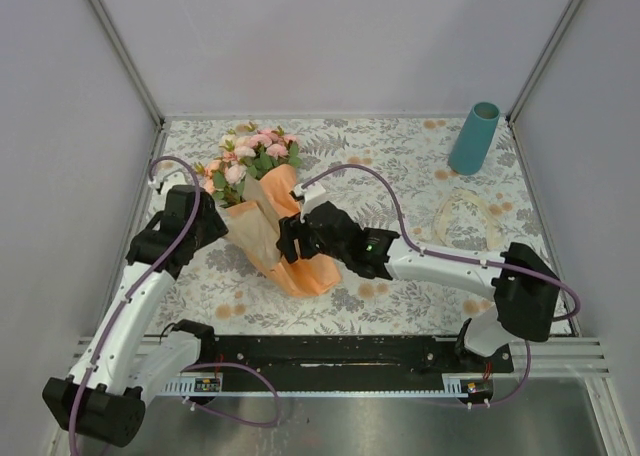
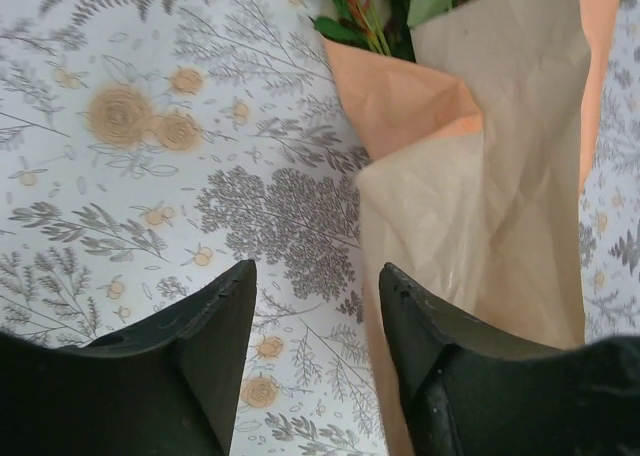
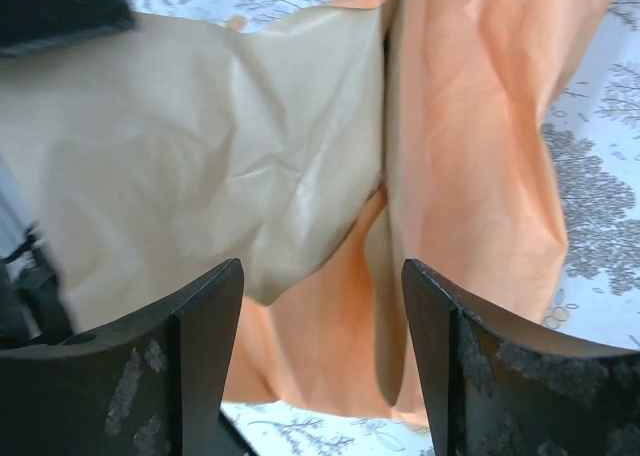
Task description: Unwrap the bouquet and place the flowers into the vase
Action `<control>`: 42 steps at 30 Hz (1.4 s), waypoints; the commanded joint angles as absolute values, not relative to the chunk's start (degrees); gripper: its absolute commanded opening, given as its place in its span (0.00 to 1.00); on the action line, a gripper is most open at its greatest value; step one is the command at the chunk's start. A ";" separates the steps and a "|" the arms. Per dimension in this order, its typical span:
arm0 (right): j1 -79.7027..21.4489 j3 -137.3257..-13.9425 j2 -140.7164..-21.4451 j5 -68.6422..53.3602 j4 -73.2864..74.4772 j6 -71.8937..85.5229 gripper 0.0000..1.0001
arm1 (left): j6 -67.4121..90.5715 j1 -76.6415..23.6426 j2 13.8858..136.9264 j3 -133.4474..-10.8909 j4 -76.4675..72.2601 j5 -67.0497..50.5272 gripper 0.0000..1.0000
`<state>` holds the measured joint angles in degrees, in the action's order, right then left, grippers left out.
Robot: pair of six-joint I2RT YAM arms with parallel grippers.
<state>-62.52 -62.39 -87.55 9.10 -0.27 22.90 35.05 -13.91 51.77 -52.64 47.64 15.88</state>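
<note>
The bouquet (image 1: 262, 191) lies on the floral tablecloth. Its pink, peach and cream flowers (image 1: 255, 154) point to the back, and the tan-orange paper (image 1: 300, 261) fans out toward the front. My left gripper (image 1: 216, 222) is open at the paper's left edge. In the left wrist view the gripper (image 2: 318, 286) has tablecloth between its fingers, and the paper (image 2: 500, 176) borders the right finger (image 2: 430, 336). My right gripper (image 1: 290, 238) is open and low over the wrap. The right wrist view shows this gripper (image 3: 322, 276) with loose paper folds (image 3: 460, 126) just beyond its tips. The teal vase (image 1: 474, 138) stands upright at the back right.
A clear plastic loop (image 1: 470, 216) lies on the tablecloth (image 1: 400, 146) in front of the vase. Grey walls close the table on three sides. A black rail (image 1: 330, 351) with the arm bases runs along the near edge.
</note>
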 commanded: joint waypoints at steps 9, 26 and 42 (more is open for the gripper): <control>-62.75 -71.54 -98.52 15.47 1.76 16.00 0.63 | 32.61 -13.62 45.52 -59.49 40.26 1.70 0.66; -62.75 -67.59 -96.16 26.27 -3.96 19.86 0.00 | 36.64 -13.62 56.33 -57.93 24.70 -38.21 0.63; -52.92 -53.98 -82.89 32.70 -7.82 29.09 0.00 | 49.65 -11.34 59.50 -44.74 32.87 -10.92 0.54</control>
